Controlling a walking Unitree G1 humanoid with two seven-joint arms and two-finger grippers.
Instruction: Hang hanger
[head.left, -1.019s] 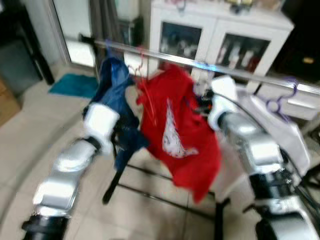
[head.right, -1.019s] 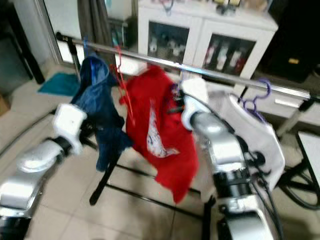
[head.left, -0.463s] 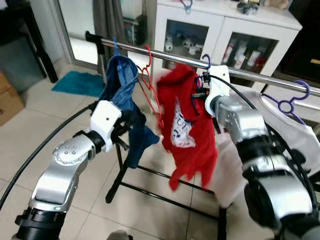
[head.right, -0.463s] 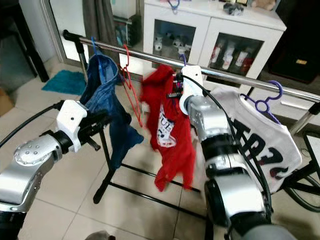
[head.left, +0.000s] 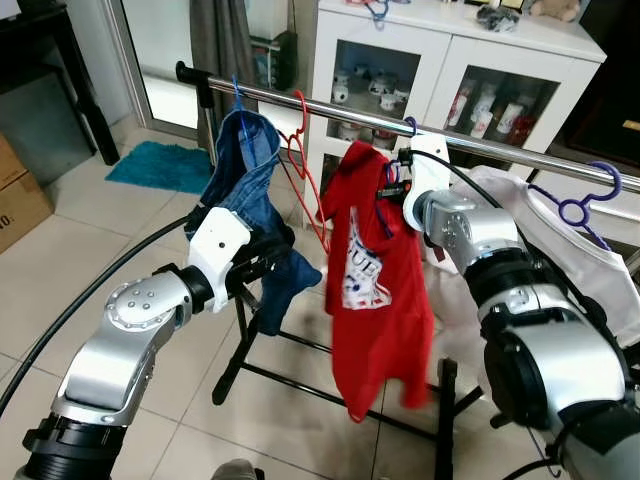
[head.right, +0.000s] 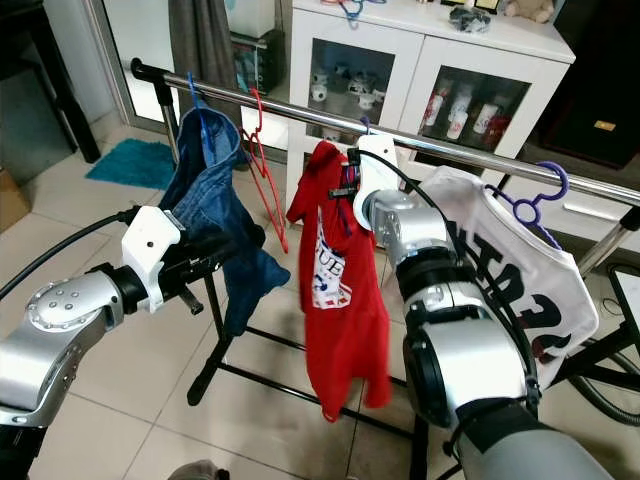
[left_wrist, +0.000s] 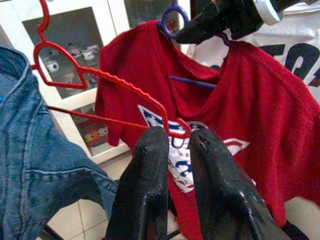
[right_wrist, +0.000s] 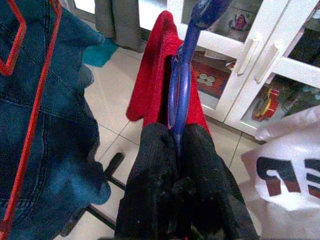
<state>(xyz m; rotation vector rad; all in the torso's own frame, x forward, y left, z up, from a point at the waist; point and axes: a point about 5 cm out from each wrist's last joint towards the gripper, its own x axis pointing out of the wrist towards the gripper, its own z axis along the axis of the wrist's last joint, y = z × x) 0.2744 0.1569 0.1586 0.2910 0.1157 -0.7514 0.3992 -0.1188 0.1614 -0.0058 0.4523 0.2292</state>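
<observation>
Hanger work looks close to finished. Your blue hanger (right_wrist: 181, 75) carries the red T-shirt (head.left: 380, 280), and in the left eye view its hook (head.left: 409, 126) sits at the steel rail (head.left: 480, 150) near the frame's upper centre; from these pictures I'd judge it over the rail, though you cannot see clearly whether it is fully seated. Your right gripper (right_wrist: 176, 145) has its fingers closed tight on the hanger's neck, just under the hook, so the release is not yet done.

What is left, as I read it: confirm the hook bears on the rail, open the right fingers, and draw the arm back without dragging the shirt.

Your left gripper (left_wrist: 170, 150) is nearly closed, the fingers close together, just beneath the lower corner of the empty red hanger (left_wrist: 105, 85); whether it pinches that wire you cannot tell. It sits at centre left of the left eye view, beside the denim garment (head.left: 250, 200). On the rail's right end hangs a white shirt (head.right: 530, 270) on a purple hanger (head.right: 535, 195). Behind stands a white cabinet (head.left: 500, 60).
</observation>
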